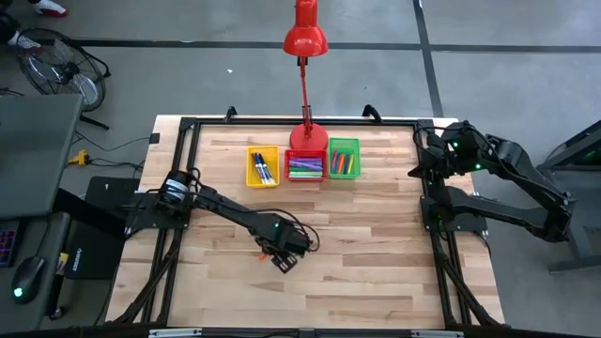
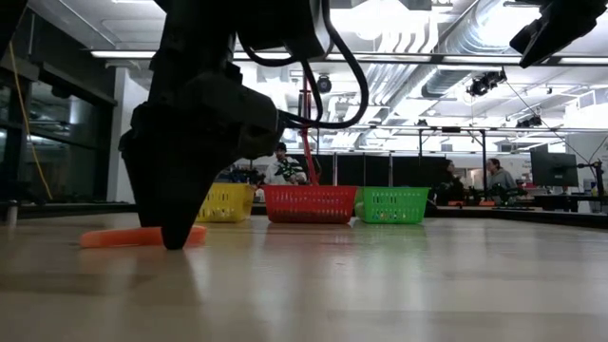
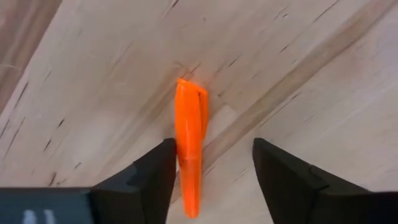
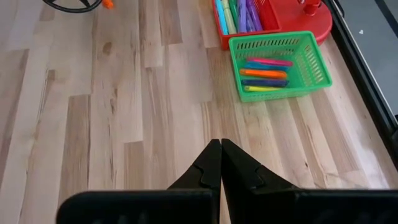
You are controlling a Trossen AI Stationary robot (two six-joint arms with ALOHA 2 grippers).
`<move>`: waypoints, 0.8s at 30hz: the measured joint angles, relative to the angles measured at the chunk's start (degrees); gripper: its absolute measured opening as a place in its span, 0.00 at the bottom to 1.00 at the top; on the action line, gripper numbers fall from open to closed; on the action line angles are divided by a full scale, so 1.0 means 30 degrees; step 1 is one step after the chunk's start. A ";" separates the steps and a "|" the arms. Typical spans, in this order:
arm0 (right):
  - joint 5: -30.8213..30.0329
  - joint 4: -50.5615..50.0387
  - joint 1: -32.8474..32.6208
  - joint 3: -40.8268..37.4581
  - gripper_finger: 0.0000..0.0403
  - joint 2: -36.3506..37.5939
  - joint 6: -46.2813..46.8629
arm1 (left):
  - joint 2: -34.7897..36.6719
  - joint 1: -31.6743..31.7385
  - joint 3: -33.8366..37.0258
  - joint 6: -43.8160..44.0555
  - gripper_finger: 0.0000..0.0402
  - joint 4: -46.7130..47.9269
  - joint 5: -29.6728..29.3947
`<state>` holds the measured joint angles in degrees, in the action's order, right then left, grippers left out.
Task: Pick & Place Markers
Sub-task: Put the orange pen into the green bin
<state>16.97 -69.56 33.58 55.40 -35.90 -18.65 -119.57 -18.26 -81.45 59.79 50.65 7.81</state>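
Orange marker (image 3: 189,152) lying flat on the bare wood of the desk (image 1: 376,253), well short of the bins, near the middle-front. Left end effector (image 3: 211,177) is down over it, tips at the wood, fingers spread with the marker between them: one finger (image 3: 152,177) is just beside the barrel, possibly touching, the other stands clear, so nothing is gripped yet. Judgement: the marker sits off-centre in the gap; closing will likely push it sideways before it seats, so close slowly, keep the tips low on the wood, and take the barrel across its width rather than near an end, or it may pivot or squirt out. Lift only once both fingers bear on it. At the far edge, three small bins in a row beside the red lamp's (image 1: 305,42) base: yellow bin (image 1: 262,167) holds a few dark and blue markers; red bin (image 1: 305,166) holds several, purple, green and blue among them; green bin (image 4: 280,65) holds a stack, pink, orange, blue, yellow. Right end effector (image 4: 221,162) waits at the desk's right edge, clenched on nothing.
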 joint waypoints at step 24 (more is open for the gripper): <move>0.0022 -0.0350 -0.0001 0.0000 0.00 0.0000 0.0131 | -0.0022 -0.0029 0.0029 -0.0009 0.15 -0.0577 0.0707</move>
<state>17.04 -70.61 33.58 55.40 -35.90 -18.26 -119.63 -18.35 -81.36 59.77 48.92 9.93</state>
